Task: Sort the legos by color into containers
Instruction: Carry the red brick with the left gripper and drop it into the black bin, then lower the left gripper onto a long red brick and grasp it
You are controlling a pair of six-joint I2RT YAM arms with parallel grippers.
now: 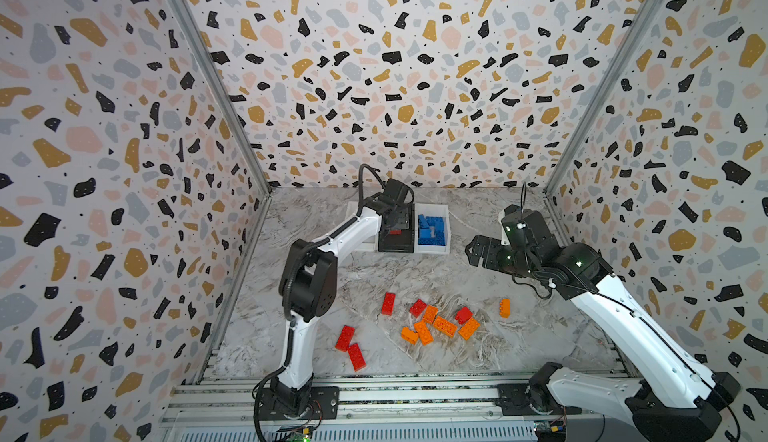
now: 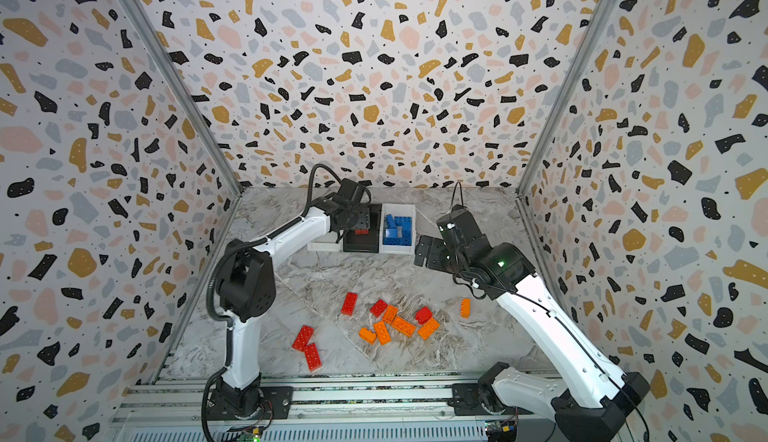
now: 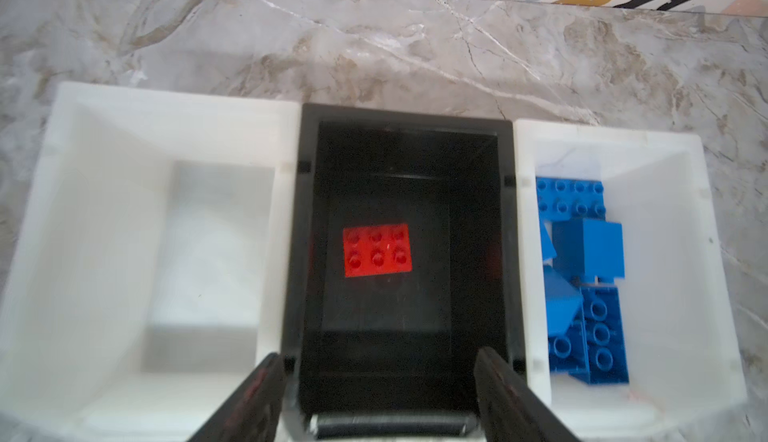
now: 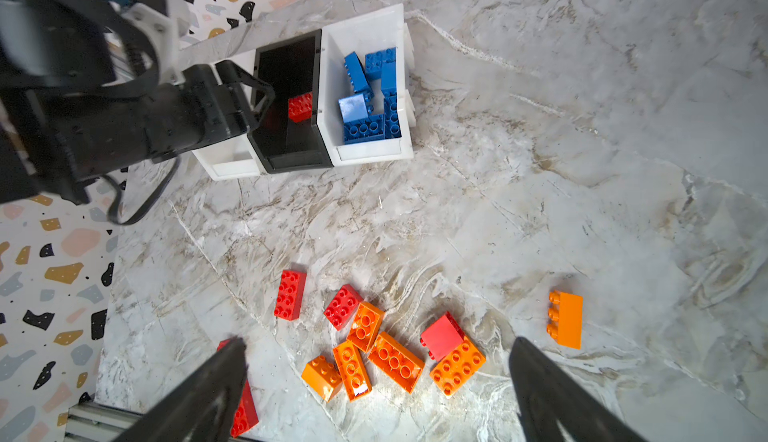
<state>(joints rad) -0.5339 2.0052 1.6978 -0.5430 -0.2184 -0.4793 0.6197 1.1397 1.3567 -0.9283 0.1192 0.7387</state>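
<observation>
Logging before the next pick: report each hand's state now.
Left hand: open, empty, over the black bin, red brick inside it.
Right hand: open, holding nothing.

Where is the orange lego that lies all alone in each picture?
Top view: the lone orange lego sits right of the pile, on bare marble.
Top view: same spot, right of the pile.
Left wrist: not in it.
Right wrist: on its side, apart from the pile.
Shared landmark: the white bin of blue legos, seen in all four views.
</observation>
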